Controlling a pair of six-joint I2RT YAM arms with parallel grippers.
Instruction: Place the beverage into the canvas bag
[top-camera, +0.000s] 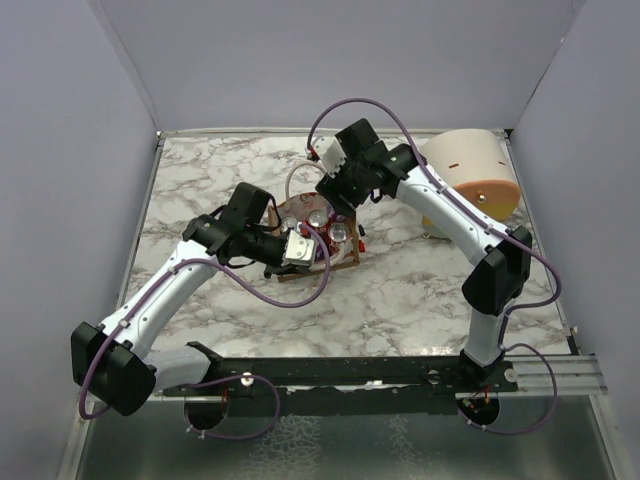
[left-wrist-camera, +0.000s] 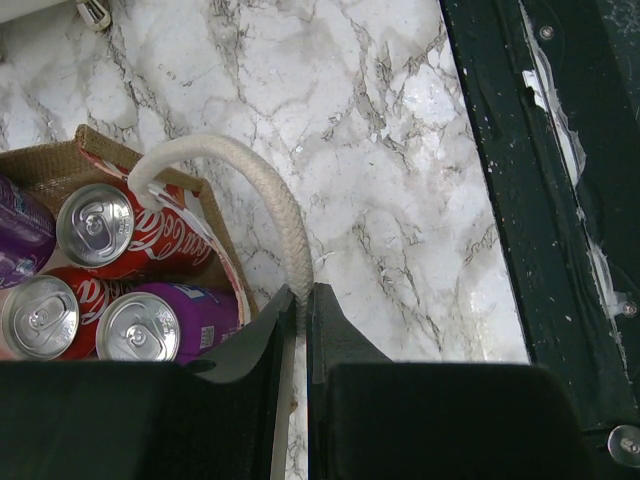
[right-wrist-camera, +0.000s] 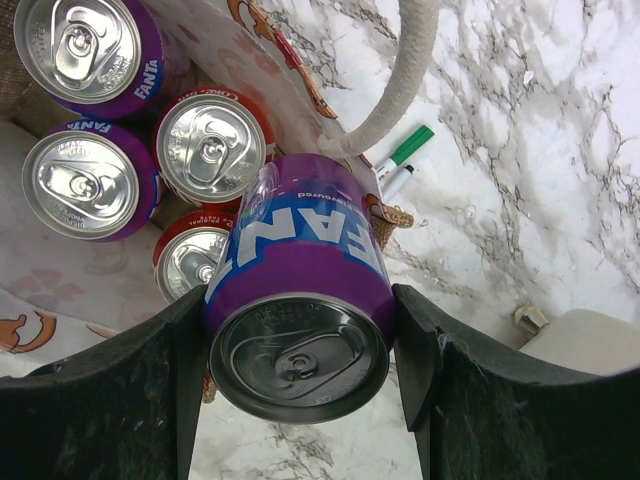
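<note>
The right tool (right-wrist-camera: 300, 335) is clamped on the purple Fanta can (right-wrist-camera: 295, 250), held tilted over one corner of the canvas bag (right-wrist-camera: 255, 50), beside the cans (right-wrist-camera: 210, 145) standing inside it. The left tool (left-wrist-camera: 298, 320) pinches the bag's white rope handle (left-wrist-camera: 265, 190).

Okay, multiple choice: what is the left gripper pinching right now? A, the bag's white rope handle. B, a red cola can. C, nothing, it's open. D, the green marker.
A: the left wrist view shows the left gripper closed on the white rope handle of the canvas bag; the purple Fanta can is in the right gripper.
</note>
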